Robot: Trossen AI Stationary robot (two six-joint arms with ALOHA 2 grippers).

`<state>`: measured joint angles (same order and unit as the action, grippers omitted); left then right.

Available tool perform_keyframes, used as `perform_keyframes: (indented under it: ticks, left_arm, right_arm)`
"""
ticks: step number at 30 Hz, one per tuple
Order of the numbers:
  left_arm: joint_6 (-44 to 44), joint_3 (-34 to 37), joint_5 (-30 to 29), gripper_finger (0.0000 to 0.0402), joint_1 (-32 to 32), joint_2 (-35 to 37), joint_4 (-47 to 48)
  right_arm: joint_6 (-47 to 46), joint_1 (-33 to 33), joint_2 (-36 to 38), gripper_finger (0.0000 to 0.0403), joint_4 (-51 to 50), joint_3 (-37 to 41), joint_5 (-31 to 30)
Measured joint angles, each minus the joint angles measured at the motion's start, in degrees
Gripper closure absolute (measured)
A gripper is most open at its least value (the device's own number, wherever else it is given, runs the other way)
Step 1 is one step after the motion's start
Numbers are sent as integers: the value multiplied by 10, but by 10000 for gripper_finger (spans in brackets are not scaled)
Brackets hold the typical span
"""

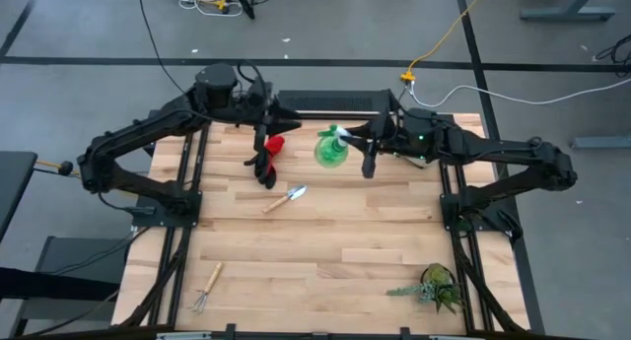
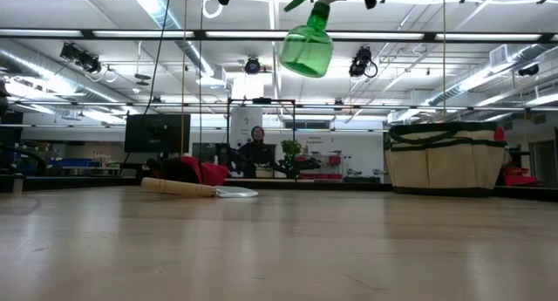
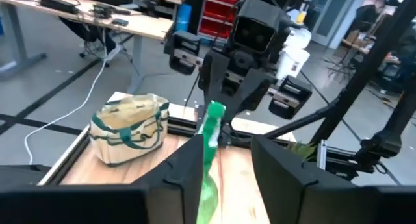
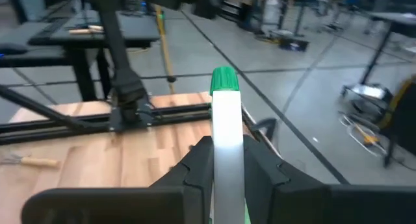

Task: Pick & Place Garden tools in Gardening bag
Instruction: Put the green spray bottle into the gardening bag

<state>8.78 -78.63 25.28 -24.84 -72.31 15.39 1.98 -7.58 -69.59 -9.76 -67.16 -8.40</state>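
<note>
One green spray bottle (image 2: 307,46) hangs upright, nozzle up, in right gripper (image 4: 226,160).

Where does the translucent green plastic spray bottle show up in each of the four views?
High view: translucent green plastic spray bottle upper centre, at the right gripper.
Low view: bottle hangs top centre, clear of the table.
Left wrist view: bottle bottom centre between the left gripper's fingers.
Right wrist view: white-and-green sprayer head centre, clamped.
Shared landmark: beige, green-trimmed gardening bag, also in low view.
</note>
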Motion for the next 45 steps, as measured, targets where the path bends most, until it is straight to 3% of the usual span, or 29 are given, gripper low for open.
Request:
perform_keyframes:
  ticks: [8,14,19,26,33,45]
  left_arm:
    - [7,-1,4,309,0,12,-9]
    - [-8,-1,21,337,-1,35,-5]
    - [-10,-1,15,364,-1,55,-2]
    - [-40,-1,-56,394,0,73,27]
    - [-55,0,-139,390,-1,76,60]
    - [-56,0,-147,395,-1,76,64]
  right_arm:
    - [-18,0,50,340,-44,0,-55]
    - [-22,0,87,340,-81,0,-64]
    - [-31,0,109,340,-111,0,-113]
    - [-34,0,133,340,-150,0,-195]
    - [-45,-12,144,340,-181,0,-267]
    - [-63,-87,148,340,-277,-1,-297]
